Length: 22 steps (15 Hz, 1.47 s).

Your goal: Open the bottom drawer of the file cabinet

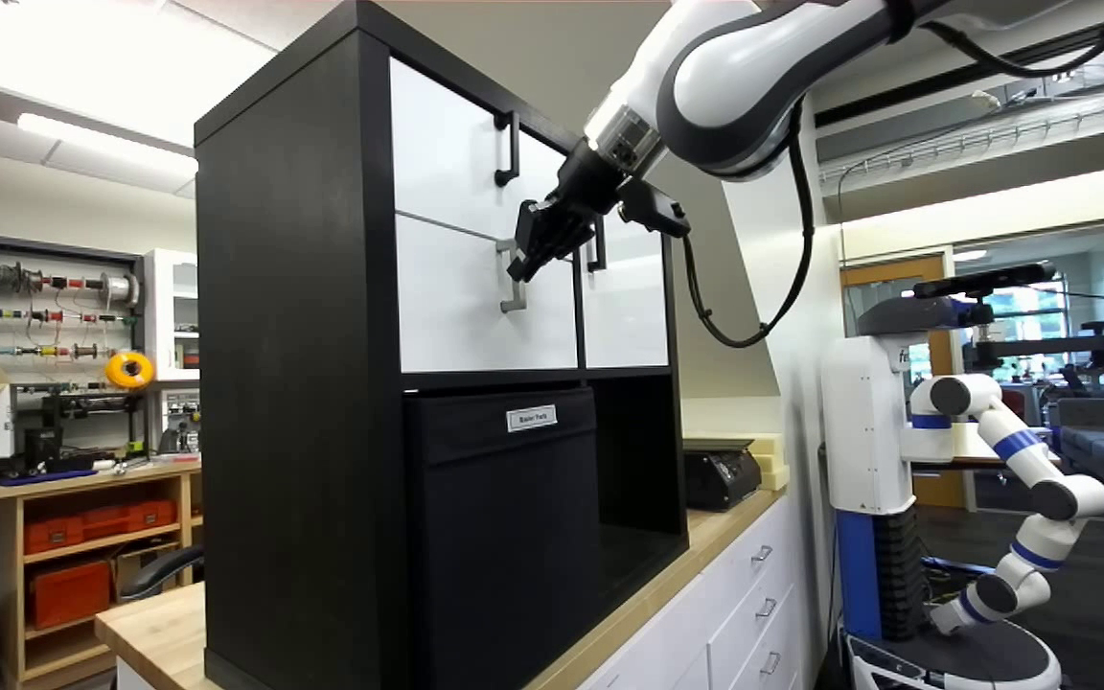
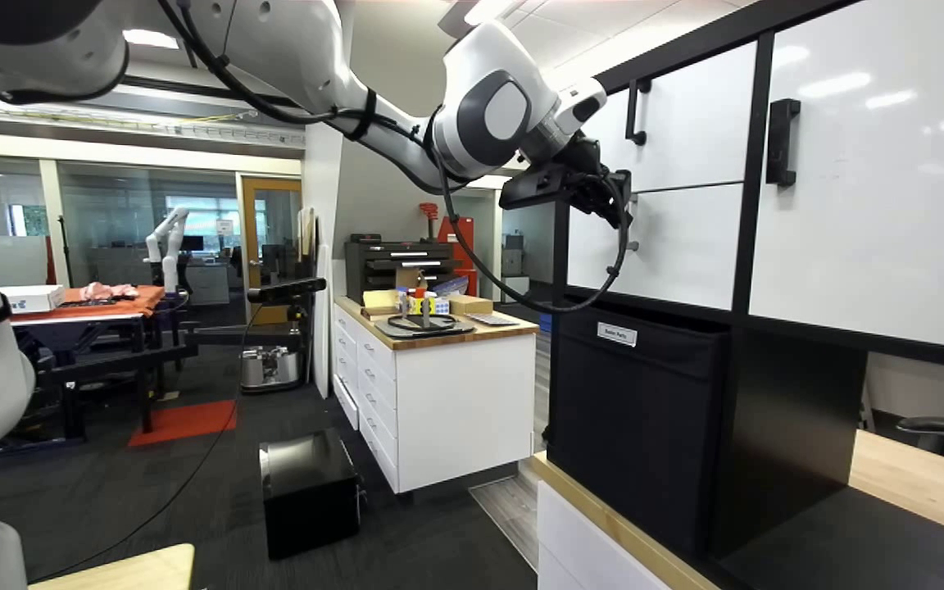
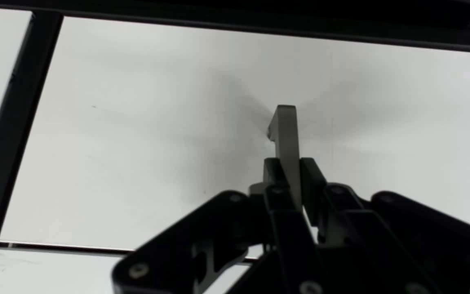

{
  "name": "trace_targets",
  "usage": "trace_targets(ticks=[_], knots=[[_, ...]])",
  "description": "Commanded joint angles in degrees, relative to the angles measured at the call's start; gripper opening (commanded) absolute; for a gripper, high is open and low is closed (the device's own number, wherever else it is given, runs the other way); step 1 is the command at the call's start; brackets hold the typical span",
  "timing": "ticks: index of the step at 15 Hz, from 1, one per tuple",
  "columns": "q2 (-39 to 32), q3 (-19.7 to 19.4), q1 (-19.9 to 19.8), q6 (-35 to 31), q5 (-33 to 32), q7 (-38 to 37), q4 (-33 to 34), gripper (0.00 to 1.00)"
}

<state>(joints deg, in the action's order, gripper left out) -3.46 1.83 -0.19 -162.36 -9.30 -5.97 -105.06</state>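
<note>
The file cabinet is tall and black and stands on a wooden counter; it also shows in an exterior view. The bottom drawer is a flat white front below another white drawer, and it sits flush in the frame. It also shows in an exterior view and in the wrist view, which stands upside down. Its vertical silver-grey handle lies between my finger pads. My gripper is shut on the handle, and the fingers hide part of it. The gripper is at the handle in both exterior views.
The upper white drawer has a black handle just above my gripper. A white door front with a black handle is beside the drawers. A black fabric bin is below. A cable loops under the arm.
</note>
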Motion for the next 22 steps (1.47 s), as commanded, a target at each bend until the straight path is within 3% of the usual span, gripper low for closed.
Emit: trace_targets(ticks=[1,12,22], knots=[[2.4,-0.4,-0.4,-3.1,-0.1,-0.4,-4.0,0.05],[7.8,-0.9,-0.6,-7.6,-0.5,-1.2,-12.8,0.05],[13.4,-1.0,-2.0,-6.7,-2.4,-3.1,-19.1,0.05]])
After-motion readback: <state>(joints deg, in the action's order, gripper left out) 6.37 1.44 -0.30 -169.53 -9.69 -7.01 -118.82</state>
